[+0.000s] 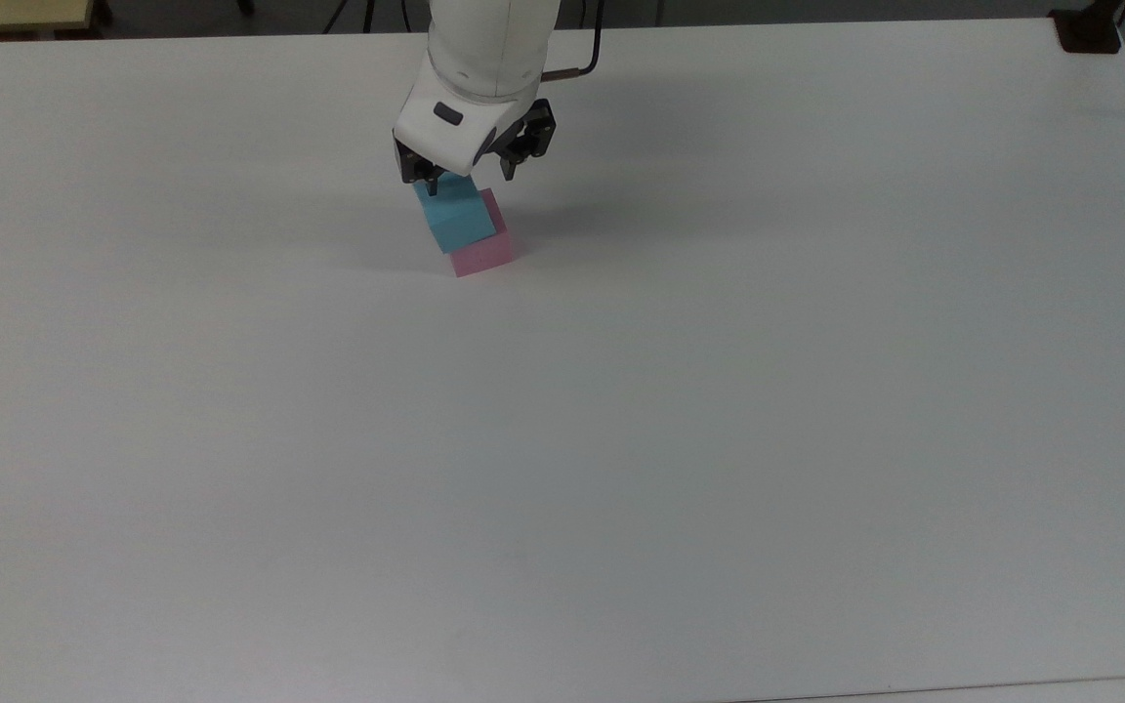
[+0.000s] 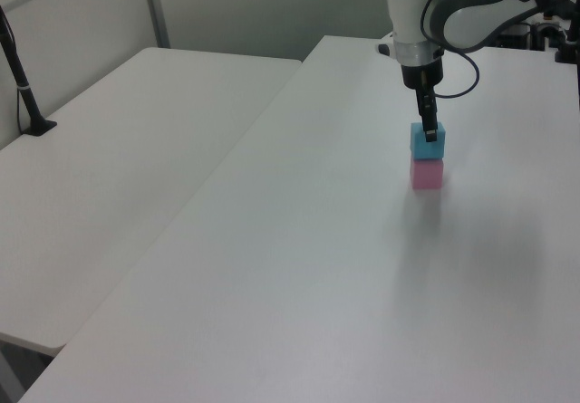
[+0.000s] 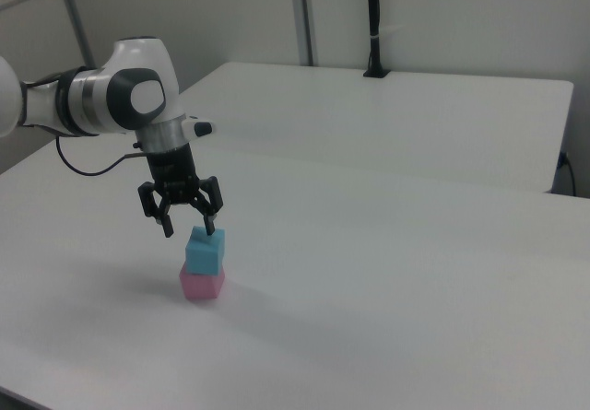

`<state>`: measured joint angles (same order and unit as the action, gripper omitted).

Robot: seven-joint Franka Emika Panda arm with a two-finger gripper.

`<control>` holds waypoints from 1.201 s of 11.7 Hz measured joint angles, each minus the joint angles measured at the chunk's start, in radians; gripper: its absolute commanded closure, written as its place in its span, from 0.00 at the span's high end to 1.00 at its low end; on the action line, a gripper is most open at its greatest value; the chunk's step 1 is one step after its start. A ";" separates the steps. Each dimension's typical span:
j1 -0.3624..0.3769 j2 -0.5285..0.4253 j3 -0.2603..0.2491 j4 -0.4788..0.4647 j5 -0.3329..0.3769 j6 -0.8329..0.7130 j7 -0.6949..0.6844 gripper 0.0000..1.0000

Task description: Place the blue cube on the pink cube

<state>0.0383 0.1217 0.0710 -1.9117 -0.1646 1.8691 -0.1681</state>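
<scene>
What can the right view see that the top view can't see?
The right view has a second white table behind, a black post standing on it, wall panels, and the arm's bent joints.

The top view looks down on the whole white table, and the blue cube sits crooked, shifted toward the top view's left, so a strip of the pink cube peeks out.

Both show the blue cube resting on the pink cube, with the gripper just above it, jaws spread apart.

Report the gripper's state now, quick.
Gripper: open, holding nothing; its fingers are just above the blue cube, which rests tilted on the pink cube.
</scene>
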 measured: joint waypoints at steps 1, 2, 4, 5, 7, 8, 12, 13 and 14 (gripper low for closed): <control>0.000 0.000 0.000 0.000 0.000 0.000 0.001 1.00; 0.000 0.000 0.000 0.000 0.000 0.000 0.001 1.00; 0.000 -0.006 0.000 0.006 0.000 0.000 0.009 1.00; -0.002 -0.019 0.000 0.017 0.000 -0.008 0.022 1.00; -0.014 -0.084 -0.003 0.071 0.001 -0.096 0.037 1.00; -0.023 -0.129 -0.005 0.101 0.013 -0.155 0.040 1.00; -0.122 -0.243 -0.014 0.178 0.163 -0.295 0.118 1.00; -0.137 -0.252 -0.023 0.191 0.169 -0.305 0.141 1.00; -0.143 -0.254 -0.036 0.199 0.169 -0.303 0.148 1.00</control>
<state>-0.1049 -0.1324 0.0350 -1.7123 0.0044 1.5663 -0.0199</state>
